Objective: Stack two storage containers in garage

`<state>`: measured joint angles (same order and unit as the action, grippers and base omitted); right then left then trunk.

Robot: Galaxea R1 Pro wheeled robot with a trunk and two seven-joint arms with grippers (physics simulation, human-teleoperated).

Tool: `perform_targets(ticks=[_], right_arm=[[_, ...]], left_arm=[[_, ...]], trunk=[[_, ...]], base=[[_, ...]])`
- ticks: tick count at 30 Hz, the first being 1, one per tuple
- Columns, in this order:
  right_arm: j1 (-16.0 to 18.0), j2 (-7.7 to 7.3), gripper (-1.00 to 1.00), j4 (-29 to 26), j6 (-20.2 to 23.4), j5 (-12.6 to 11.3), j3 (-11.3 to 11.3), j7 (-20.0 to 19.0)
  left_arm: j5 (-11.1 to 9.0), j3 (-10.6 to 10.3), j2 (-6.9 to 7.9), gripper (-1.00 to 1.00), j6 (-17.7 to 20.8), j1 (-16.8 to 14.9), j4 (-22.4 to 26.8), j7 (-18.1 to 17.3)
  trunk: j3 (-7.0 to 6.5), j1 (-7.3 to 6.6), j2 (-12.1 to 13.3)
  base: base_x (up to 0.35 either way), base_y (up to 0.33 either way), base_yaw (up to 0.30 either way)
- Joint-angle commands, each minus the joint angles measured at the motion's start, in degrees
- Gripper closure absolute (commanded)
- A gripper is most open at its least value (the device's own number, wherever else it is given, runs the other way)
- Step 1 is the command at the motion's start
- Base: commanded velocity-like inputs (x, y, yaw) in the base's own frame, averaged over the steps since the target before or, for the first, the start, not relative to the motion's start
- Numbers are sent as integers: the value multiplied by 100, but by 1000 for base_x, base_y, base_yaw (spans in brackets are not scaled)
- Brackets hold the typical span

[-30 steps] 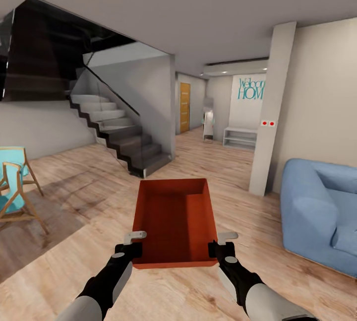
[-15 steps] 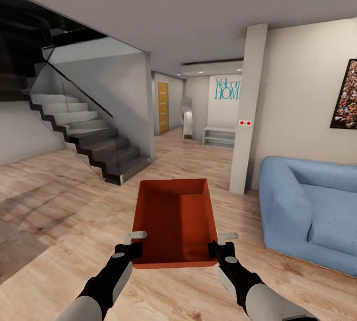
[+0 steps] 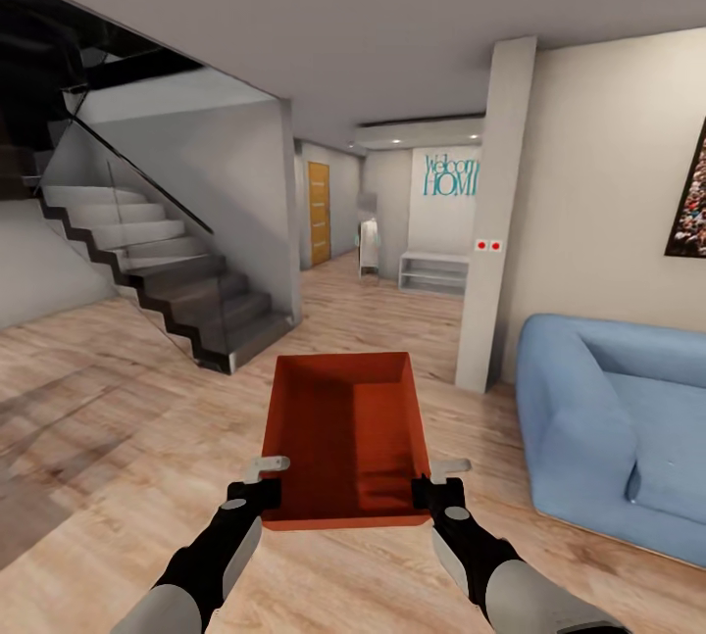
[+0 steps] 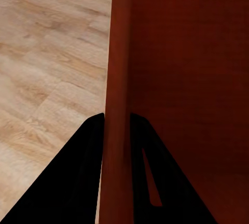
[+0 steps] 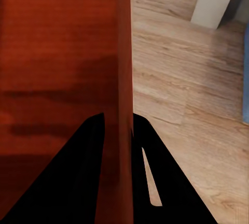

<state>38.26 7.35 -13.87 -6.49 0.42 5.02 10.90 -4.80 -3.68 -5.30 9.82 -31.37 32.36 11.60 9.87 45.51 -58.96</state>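
Storage container (image 3: 345, 438) carried level, long axis pointing ahead, left gripper (image 3: 257, 492) and right gripper (image 3: 438, 490) each pinching a side wall at its near corners.

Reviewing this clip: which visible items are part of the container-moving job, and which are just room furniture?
Part of the job:
- orange-red open-topped plastic bin, carried above the wood floor
- left claw, clamped on its left wall
- right claw, clamped on its right wall

Just surroundings:
- blue fabric sofa
- dark grey staircase
- white square pillar
- orange wooden door
- white low shelf
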Motion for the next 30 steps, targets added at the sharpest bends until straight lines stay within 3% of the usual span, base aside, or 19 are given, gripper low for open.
perform_targets(ticks=[1, 30], right_arm=[[6, 3, 100, 16, -18, -162, -221, 474], [6, 3, 100, 16, -18, -149, -221, 474]], left_arm=[[75, 11, -1, 100, -164, -1, 25, 70], [74, 13, 2, 100, -164, -1, 25, 70]], trunk=[[8, 4, -5], [8, 4, -5]], base=[[323, 0, 0], [323, 0, 0]])
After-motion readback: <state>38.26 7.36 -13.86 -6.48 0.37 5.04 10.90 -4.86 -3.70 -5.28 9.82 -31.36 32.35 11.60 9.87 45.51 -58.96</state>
